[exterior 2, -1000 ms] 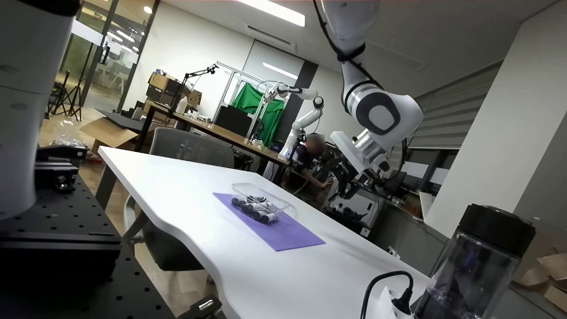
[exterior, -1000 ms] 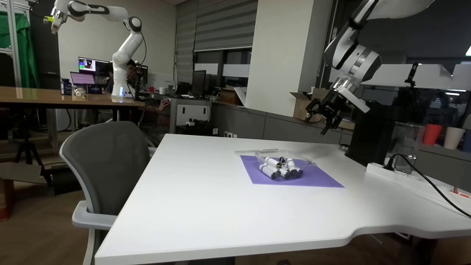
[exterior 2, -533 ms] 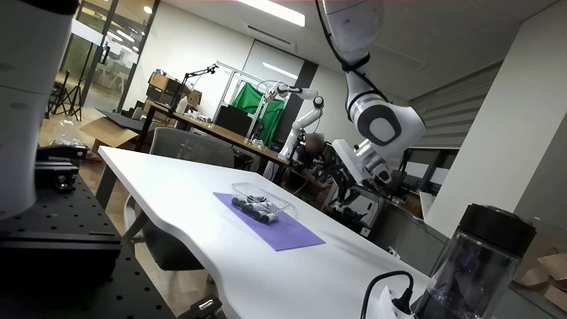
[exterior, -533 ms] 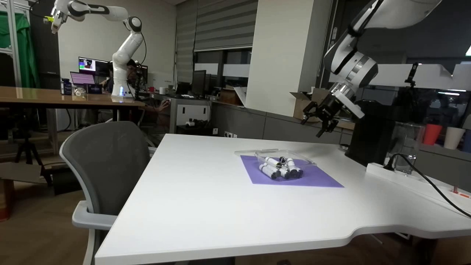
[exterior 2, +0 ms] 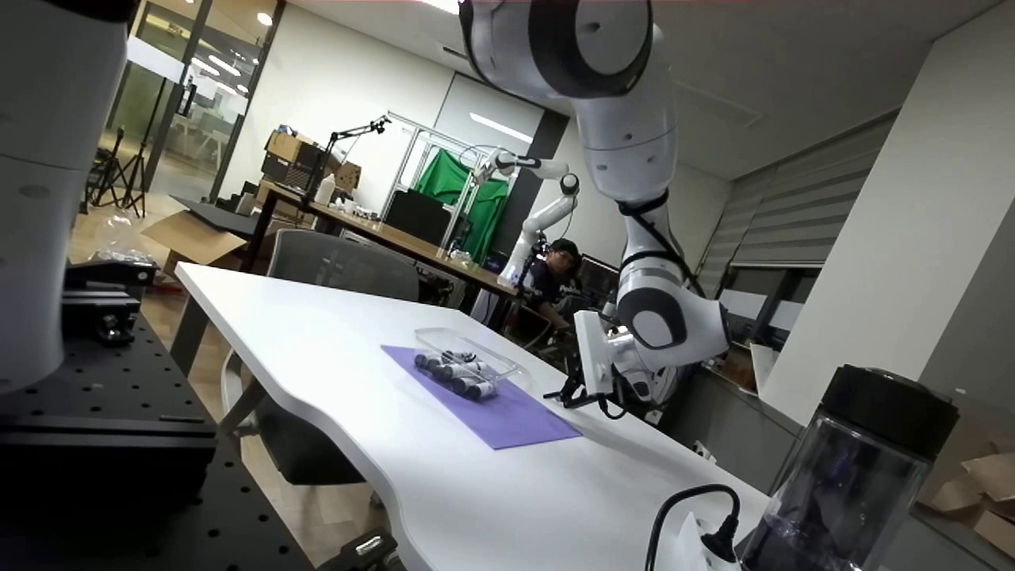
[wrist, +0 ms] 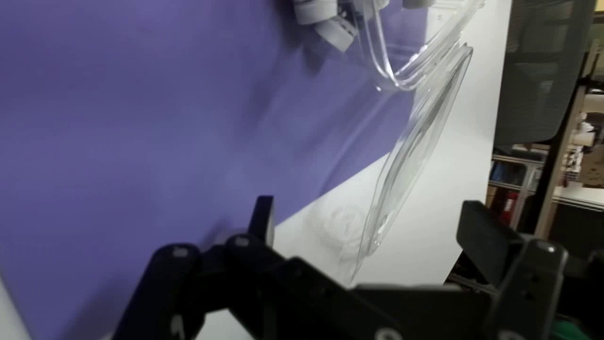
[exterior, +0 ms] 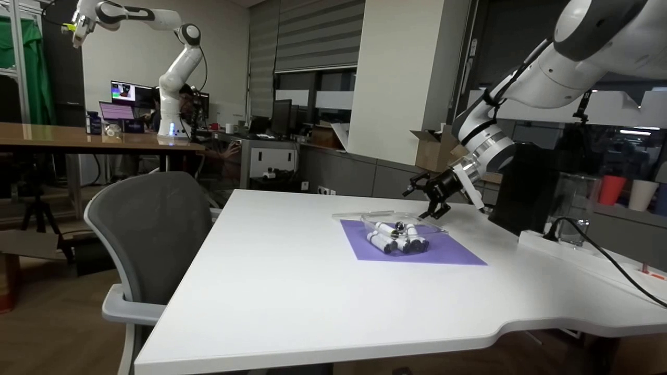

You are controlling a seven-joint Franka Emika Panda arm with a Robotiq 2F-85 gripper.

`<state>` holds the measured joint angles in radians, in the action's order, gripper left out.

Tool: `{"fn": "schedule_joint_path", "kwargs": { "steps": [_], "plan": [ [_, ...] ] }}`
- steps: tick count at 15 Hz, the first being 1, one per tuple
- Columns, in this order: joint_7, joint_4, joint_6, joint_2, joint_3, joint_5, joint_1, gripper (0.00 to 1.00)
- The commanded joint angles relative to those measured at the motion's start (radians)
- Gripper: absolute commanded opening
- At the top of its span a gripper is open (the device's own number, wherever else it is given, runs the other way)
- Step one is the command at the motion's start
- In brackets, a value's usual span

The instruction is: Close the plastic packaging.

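Note:
The clear plastic packaging (exterior: 371, 216) lies open on the purple mat (exterior: 458, 255). Several white cylinders with dark caps (exterior: 382, 242) sit in its tray. The packaging also shows in an exterior view (exterior 2: 507, 366). In the wrist view its clear lid (wrist: 415, 146) rises tilted from the tray's edge, out past the mat over the white table. My gripper (exterior: 415, 204) is low beside the lid side of the packaging, fingers wide apart. In the wrist view the lid's end lies between the fingertips (wrist: 367, 217). I see no finger pressed on it; whether one touches it I cannot tell.
The white table (exterior: 286, 291) carries a white power strip (exterior: 568, 256) with a black cable. A black box-like object (exterior: 523, 195) stands behind it. A bottle with a black cap (exterior 2: 864, 444) stands nearby. A grey chair (exterior: 156, 234) is at the table's side.
My gripper has come down and moved in toward the packaging, from well above the table to just beside the lid. It stays open. The packaging and mat have not moved.

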<state>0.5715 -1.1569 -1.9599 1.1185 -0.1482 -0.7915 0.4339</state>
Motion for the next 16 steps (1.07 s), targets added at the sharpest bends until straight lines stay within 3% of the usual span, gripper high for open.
{"fn": "schedule_joint_path", "kwargs": {
  "steps": [1, 10, 11, 16],
  "plan": [
    [-0.051, 0.234, 0.152, 0.171, -0.06, -0.062, 0.013, 1.0],
    [-0.167, 0.59, 0.315, 0.458, -0.157, -0.212, 0.017, 1.0],
    [-0.129, 0.424, 0.31, 0.361, -0.143, -0.269, 0.035, 1.0],
    [-0.179, 0.444, 0.511, 0.378, -0.147, -0.42, 0.056, 1.0]
  ]
}}
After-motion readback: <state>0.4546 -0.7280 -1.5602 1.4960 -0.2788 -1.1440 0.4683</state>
